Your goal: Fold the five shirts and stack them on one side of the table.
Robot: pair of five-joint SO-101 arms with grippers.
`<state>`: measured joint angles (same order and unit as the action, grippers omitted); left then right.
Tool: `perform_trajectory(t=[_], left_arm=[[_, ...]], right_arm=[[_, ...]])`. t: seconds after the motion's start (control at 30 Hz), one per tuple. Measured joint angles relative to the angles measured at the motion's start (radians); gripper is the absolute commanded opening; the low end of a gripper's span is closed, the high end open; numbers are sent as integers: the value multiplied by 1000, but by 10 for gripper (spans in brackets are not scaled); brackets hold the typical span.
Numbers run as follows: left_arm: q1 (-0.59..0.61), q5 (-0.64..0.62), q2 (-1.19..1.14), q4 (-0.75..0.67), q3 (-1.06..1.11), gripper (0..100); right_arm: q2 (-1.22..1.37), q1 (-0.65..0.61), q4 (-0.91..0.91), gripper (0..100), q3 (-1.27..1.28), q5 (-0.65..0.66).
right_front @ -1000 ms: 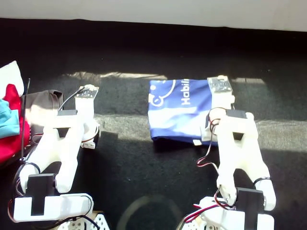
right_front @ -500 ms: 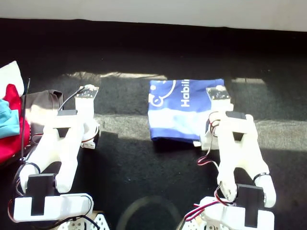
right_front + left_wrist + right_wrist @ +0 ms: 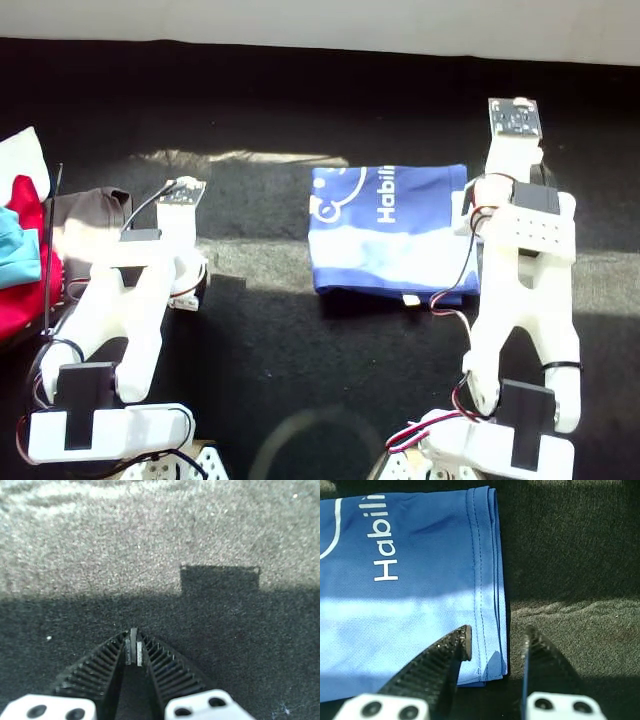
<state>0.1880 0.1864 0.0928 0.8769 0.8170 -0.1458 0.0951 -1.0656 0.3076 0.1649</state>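
Note:
A folded blue shirt (image 3: 385, 235) with white print lies flat at the middle of the black table. My right gripper (image 3: 497, 642) hovers open over the blue shirt's (image 3: 410, 595) stitched right edge, near its front corner, with nothing between the fingers. The right arm (image 3: 520, 240) stands raised just right of the shirt. My left gripper (image 3: 132, 647) is shut and empty, low over bare black cloth. The left arm (image 3: 150, 270) rests well left of the shirt. More shirts lie bunched at the left edge: a red one (image 3: 25, 270), a teal one (image 3: 12, 255), a white one (image 3: 20, 160) and a brown one (image 3: 85, 215).
A band of sunlight crosses the black table cloth (image 3: 270, 330) from left to right. Bare cloth stretches between the two arms and behind the blue shirt up to the white wall (image 3: 320, 20).
The right arm has lifted off the blue shirt's right edge and swung farther back and to the right. The shirt stays flat. The left arm has kept still.

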Motion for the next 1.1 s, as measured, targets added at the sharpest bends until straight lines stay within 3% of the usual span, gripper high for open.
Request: perform_trajectory(t=[0.23, 0.37, 0.73, 0.83, 0.93, 1.1], left_arm=[[0, 0, 0, 0, 0, 9], [0, 0, 0, 0, 0, 9], [0, 0, 0, 0, 0, 9], [0, 0, 0, 0, 0, 9], [0, 0, 0, 0, 0, 9], [0, 0, 0, 0, 0, 9]], right_arm=[[245, -2, 64, 280, -63, 0], [417, -5, 17, 336, -178, 0], [721, -23, -121, 329, -508, 0], [792, -23, -153, 232, -575, 0], [852, -23, -203, 0, -635, 0], [899, -15, -290, 7, -741, 0]])
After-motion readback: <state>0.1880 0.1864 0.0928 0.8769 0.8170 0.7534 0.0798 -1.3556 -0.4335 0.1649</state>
